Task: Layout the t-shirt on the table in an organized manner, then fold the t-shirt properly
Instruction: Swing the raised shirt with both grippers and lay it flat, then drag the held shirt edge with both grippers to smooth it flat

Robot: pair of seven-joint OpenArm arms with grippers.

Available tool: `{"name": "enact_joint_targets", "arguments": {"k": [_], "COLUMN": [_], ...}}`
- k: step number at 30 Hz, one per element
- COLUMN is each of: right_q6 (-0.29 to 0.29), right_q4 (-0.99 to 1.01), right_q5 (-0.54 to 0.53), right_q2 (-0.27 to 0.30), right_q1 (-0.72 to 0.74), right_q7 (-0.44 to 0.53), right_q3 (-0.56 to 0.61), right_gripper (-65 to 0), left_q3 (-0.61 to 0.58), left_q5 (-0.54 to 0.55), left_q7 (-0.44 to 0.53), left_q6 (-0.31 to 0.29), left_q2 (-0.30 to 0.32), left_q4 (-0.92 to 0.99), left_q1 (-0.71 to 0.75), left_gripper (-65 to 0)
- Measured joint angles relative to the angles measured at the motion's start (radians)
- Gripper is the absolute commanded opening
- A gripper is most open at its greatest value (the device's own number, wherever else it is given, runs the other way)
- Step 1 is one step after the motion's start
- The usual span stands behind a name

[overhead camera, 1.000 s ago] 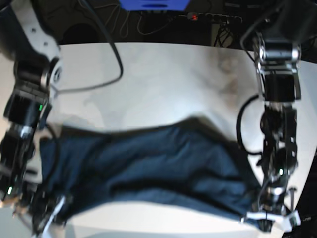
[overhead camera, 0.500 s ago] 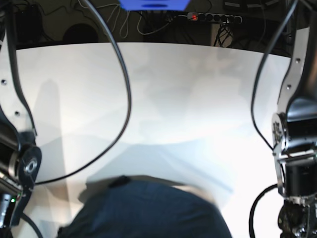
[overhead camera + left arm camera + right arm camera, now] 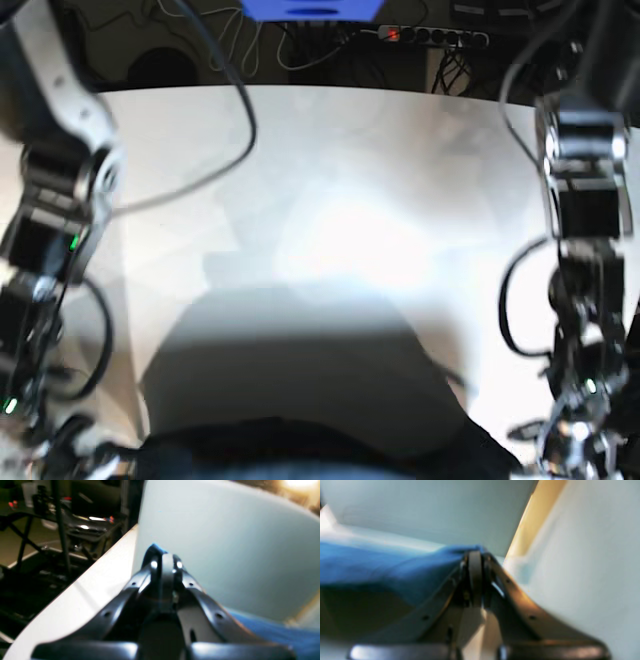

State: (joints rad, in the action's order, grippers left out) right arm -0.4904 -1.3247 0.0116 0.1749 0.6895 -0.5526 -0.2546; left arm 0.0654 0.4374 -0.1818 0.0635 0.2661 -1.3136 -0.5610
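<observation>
While the t-shirt (image 3: 310, 452) is stretched along the near edge of the surface (image 3: 330, 200), each end of it is pinched by a pincer. The left pincer (image 3: 163, 560) is seen pressed together on a bit of blue cloth at its tips, beside the surface's side edge. The right pincer (image 3: 475, 555) is clamped on the cloth's edge, the shirt spreading away to one side of it. Both arms are seen reaching down at the near corners, left arm (image 3: 585, 300), right arm (image 3: 45, 270). A broad shadow is cast on the surface just beyond the shirt.
</observation>
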Motion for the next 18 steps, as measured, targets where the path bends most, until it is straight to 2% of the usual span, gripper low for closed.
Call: {"name": "enact_joint_targets", "arguments": {"k": [4,7,11,14,15,18], "right_q6": [0.004,-0.003,-0.006,-0.008,-0.016,-0.094], "right_q4": [-0.226,-0.366,-0.474,-0.495,-0.495,-0.496], "right_q5": [0.012,0.002,-0.002,0.006,0.005,-0.002], "right_q2": [-0.049,-0.069,-0.106,-0.109,-0.108,-0.109], "right_q1": [-0.248,-0.452,-0.686,-0.801,-0.83,-0.885], "right_q7": [0.0,0.018,0.016,0.017,0.01,0.014], "right_q3": [-0.002,0.002,-0.005,-0.031,-0.041,-0.111], "right_gripper": [-65.0,-65.0,-65.0,-65.0,-65.0,-65.0], "left_q3": [0.053,0.095,0.184,0.233,0.252,0.301], "left_q5": [-0.001,-0.002,0.015,0.07,0.093,0.156], "left_q7": [-0.003,0.002,0.011,0.0,0.001,0.01], "left_q6": [0.018,0.011,0.006,0.011,0.011,0.019], "left_q2": [-0.009,-0.036,-0.091,-0.101,-0.101,-0.1], "left_q4": [-0.137,-0.232,-0.294,-0.286,-0.283,-0.274], "left_q1": [0.212,0.383,0.582,0.697,0.732,0.809], "left_gripper": [-65.0,-65.0,-65.0,-65.0,-65.0,-65.0]}}
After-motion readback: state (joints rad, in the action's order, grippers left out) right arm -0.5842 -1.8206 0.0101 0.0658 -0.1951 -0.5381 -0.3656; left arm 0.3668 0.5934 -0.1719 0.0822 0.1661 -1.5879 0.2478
